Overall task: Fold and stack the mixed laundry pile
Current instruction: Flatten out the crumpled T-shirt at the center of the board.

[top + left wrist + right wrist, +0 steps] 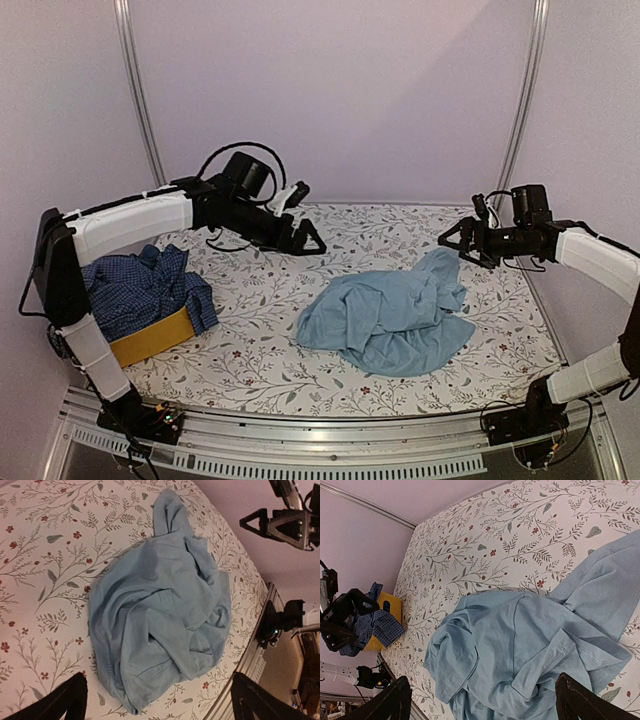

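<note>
While left tool (303, 216) and right tool (464, 230) gape, the blue T-shirt (385, 320) stretches toward far-right.

No text, label, brand, number or sign can be read in any of the three views. Only plain crumpled fabric and stitched seams are shown on the light blue T-shirt (388, 322). The cover of the bench (258, 345) is printed with leafy sprigs and small red flowers, and no lettering can be made out on it.
</note>
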You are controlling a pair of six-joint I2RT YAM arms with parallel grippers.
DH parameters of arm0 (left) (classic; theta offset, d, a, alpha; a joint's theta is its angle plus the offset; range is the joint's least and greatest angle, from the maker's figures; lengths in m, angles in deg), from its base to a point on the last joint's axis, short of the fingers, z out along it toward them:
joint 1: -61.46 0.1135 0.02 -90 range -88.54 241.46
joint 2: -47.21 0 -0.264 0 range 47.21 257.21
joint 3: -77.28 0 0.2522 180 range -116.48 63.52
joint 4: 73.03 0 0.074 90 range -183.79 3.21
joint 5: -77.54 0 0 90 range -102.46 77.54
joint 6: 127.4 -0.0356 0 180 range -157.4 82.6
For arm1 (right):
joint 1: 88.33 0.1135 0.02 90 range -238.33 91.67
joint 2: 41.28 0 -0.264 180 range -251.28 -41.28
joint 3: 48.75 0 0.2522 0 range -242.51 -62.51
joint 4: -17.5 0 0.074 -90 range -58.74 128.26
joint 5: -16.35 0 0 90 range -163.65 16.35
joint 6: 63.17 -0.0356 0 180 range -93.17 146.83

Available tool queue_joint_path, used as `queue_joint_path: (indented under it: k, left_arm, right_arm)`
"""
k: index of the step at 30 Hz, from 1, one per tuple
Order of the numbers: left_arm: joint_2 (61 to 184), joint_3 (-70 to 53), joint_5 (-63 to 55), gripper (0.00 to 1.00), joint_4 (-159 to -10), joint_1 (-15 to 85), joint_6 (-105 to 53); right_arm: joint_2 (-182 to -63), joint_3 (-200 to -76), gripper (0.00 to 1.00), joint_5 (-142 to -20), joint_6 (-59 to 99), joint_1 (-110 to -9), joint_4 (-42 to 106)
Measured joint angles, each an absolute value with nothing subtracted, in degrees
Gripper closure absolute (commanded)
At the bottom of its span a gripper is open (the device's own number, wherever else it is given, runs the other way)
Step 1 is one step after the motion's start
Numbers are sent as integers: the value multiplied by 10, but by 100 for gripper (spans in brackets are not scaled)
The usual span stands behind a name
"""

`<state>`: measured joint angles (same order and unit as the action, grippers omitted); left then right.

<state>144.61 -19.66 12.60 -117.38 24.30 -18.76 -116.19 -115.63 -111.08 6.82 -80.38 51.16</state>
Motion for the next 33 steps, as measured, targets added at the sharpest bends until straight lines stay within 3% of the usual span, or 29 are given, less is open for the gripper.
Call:
queue_joint_path:
  k: [7,12,17,19,22,24,33]
  left_arm:
    - [1632,-333,84,3,-1247,83,-257]
    - [1750,-461,0,22,-1304,36,-275]
    - [1814,-503,-98,27,-1364,40,-279]
    - [1817,-494,-127,41,-1377,43,-277]
    - [1810,-469,-139,80,-1378,48,-271]
    - [1796,-445,-128,100,-1369,56,-261]
    - [1602,-249,35,100,-1213,199,-168]
  right_arm:
    - [-1194,-1147,1,-1089,74,-803,549]
    - [-1213,-1145,1,-1074,74,-803,563]
    - [-1221,-1131,1,-1055,74,-802,582]
    - [-1221,-1123,1,-1048,75,-802,589]
    - [-1221,-1107,3,-1036,77,-802,600]
    - [-1221,-1094,6,-1024,80,-801,609]
    - [-1244,-1072,18,-999,90,-801,638]
